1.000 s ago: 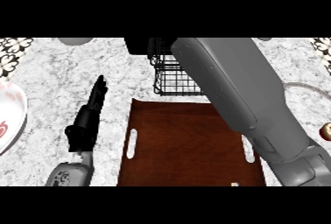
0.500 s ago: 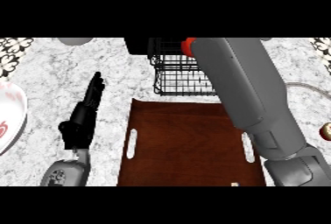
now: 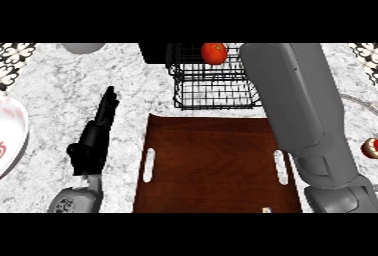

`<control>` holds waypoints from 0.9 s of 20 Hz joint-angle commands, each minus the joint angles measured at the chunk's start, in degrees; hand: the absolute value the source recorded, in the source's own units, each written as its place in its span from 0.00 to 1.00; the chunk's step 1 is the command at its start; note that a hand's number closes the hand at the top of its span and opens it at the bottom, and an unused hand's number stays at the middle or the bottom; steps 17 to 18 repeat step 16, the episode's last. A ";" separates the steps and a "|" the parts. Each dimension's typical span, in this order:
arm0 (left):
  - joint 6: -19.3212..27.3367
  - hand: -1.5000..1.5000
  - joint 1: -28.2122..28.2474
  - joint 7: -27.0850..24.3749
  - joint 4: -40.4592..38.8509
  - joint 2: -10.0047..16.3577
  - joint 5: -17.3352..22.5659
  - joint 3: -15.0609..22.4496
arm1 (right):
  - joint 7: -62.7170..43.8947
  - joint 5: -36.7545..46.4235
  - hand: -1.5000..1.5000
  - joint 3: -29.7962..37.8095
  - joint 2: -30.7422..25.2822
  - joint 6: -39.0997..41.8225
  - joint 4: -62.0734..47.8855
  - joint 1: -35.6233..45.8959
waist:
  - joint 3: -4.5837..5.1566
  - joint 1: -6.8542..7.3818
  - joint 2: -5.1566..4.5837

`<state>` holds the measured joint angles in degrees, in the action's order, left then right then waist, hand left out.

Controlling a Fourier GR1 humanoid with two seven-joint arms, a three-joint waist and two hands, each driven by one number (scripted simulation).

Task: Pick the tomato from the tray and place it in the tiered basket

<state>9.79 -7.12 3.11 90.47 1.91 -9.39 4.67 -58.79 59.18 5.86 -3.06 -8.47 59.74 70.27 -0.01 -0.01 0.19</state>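
The red tomato shows at the top of the view, inside the outline of the black wire tiered basket; whether it rests on the wire I cannot tell. My right forearm rises from the lower right over the brown tray and past the basket's right side. Its hand lies beyond the top edge, unseen. The tray shows a small white thing near its bottom edge. My left hand rests on the counter left of the tray, open, fingers straight and pointing away.
A white plate with red marks lies at the left edge. A grey round object sits at the top left. A small red thing shows at the right edge. The counter is speckled marble.
My right forearm has swung to the right, uncovering the basket's top. The tomato, hidden one second ago, now shows in full there. The left hand barely moved.
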 commanded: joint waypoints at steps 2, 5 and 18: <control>0.99 0.50 4.09 -1.81 0.70 -0.22 -0.36 -0.10 | -5.72 1.58 0.00 2.99 -1.91 -4.81 10.73 -7.97 | -0.04 -1.35 0.53; 1.76 0.50 1.87 1.67 1.99 -0.62 -1.46 0.57 | -7.90 -1.46 0.00 7.13 -3.62 -0.01 19.47 -9.33 | -0.09 -2.37 0.90; 1.60 0.50 2.70 -0.78 0.20 0.75 0.01 -2.60 | -1.96 -16.24 0.00 12.45 -3.14 11.61 63.53 -44.48 | -0.09 -4.58 1.03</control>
